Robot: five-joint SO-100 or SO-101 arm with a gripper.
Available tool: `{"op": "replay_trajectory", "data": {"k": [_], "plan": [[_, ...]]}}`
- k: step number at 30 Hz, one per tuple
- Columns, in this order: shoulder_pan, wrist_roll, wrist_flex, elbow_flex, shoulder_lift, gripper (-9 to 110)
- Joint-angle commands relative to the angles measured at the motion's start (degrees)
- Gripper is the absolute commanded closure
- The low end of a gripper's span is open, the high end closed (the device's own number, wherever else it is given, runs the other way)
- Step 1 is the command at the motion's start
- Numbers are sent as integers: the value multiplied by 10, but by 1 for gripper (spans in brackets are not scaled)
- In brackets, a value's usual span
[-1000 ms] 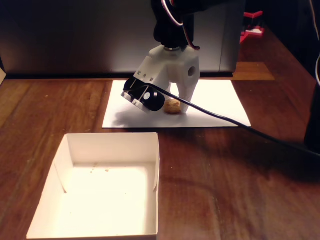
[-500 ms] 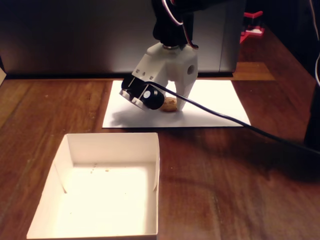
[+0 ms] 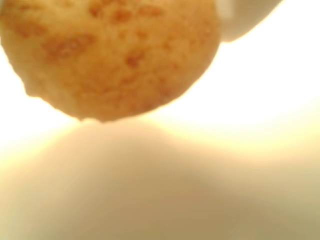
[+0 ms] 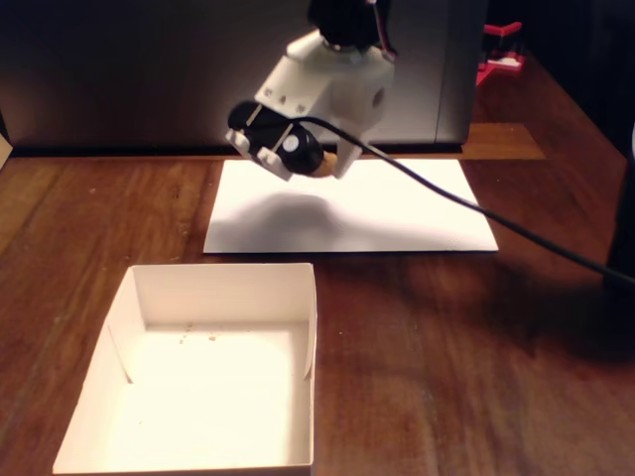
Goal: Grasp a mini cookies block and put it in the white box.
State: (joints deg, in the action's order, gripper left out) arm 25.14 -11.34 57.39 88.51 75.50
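The mini cookies block [image 3: 110,55], round and tan with darker specks, fills the top of the wrist view, blurred and very close. A white finger [image 3: 240,20] shows at its upper right. In the fixed view my gripper [image 4: 330,164] hangs in the air over the white paper sheet, shut on the cookie, of which only a tan sliver [image 4: 327,159] shows. The white box [image 4: 213,283] stands open on the wooden table, nearer the camera and to the left of the gripper, with a few crumbs inside.
A flat white paper sheet [image 4: 417,213] lies on the brown wooden table [image 4: 476,357] under the gripper. A black cable [image 4: 476,213] runs from the arm to the right edge. A dark panel [image 4: 129,69] stands behind, and a red object [image 4: 501,50] sits at the back right.
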Motion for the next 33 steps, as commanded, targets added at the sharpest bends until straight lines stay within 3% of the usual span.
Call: {"op": "replay_trajectory", "data": {"k": [1,15,33], "plan": [[-26,29,-12,-87,113,85],[-166,116,18,-151,180,85],[-367,143,60,-210,189,85]]}}
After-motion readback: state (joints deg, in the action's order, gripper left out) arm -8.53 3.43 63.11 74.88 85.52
